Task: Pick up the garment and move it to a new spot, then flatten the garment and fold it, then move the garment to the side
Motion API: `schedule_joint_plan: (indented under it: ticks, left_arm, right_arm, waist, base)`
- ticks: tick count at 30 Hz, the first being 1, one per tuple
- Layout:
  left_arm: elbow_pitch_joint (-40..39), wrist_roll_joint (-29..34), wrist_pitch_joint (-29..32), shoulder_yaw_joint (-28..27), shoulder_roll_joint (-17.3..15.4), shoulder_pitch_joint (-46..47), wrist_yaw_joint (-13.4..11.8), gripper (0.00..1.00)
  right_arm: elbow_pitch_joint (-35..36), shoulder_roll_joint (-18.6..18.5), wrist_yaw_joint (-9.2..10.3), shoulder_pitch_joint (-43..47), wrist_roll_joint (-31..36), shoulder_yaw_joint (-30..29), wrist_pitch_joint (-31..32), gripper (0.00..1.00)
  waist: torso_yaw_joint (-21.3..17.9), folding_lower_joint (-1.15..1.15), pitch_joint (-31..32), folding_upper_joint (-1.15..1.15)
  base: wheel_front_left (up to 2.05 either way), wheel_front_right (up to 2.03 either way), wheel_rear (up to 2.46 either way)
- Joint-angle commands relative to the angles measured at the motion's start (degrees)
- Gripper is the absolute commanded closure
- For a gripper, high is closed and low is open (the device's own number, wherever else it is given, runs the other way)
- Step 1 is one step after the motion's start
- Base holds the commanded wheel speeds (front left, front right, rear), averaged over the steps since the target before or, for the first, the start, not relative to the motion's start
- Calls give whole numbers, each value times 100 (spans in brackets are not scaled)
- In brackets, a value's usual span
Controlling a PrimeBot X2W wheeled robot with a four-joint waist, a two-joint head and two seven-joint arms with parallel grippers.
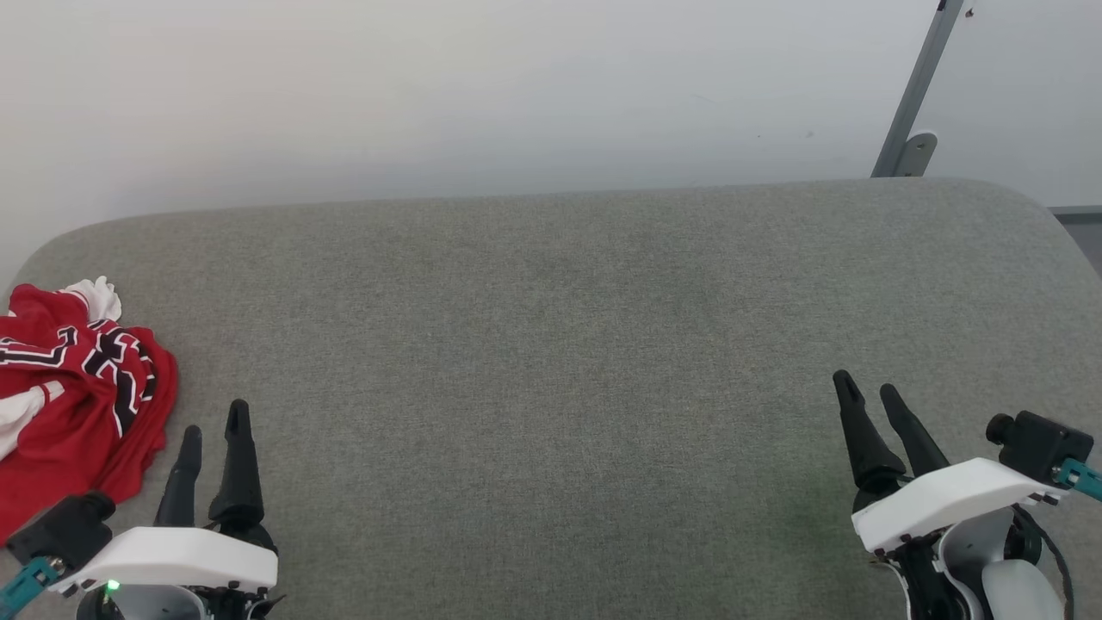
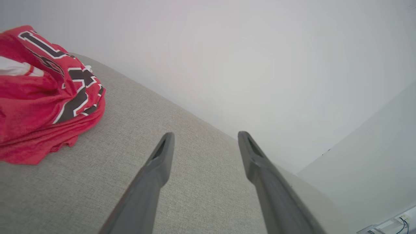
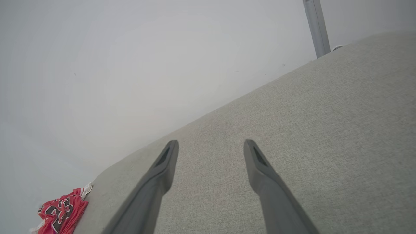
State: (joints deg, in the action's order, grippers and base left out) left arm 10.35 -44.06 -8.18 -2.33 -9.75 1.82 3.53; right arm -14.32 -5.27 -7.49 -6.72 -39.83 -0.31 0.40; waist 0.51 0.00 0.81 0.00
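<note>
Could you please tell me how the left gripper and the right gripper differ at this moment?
The left gripper sits close beside the crumpled red garment, not touching it; the right gripper is far across the grey surface from it. In the head view the left gripper's fingers lean slightly rightward, the right gripper's leftward. Both are open and empty.

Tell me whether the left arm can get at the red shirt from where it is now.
Probably yes. The left claw is open just beside the crumpled shirt and not touching it. Between them is a strip of the bare grey fabric surface, and nothing is in the way.
</note>
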Motion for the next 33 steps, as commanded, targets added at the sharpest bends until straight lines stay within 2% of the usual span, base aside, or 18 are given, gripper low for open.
schedule_joint_plan:
  ticks: [1,33]
  left_arm:
    - [-74,166,-51,-25,-56,-10,24,0]
    - [-145,1591,-469,61,-171,-95,138,0]
  right_arm:
    - [77,-19,0,-114,111,7,-40,0]
    - [227,-53,0,-130,1604,140,-153,0]
  waist:
    - [0,0,2,0]
    - [27,0,36,0]
  base:
    - [0,0,0]
    - [0,0,0]
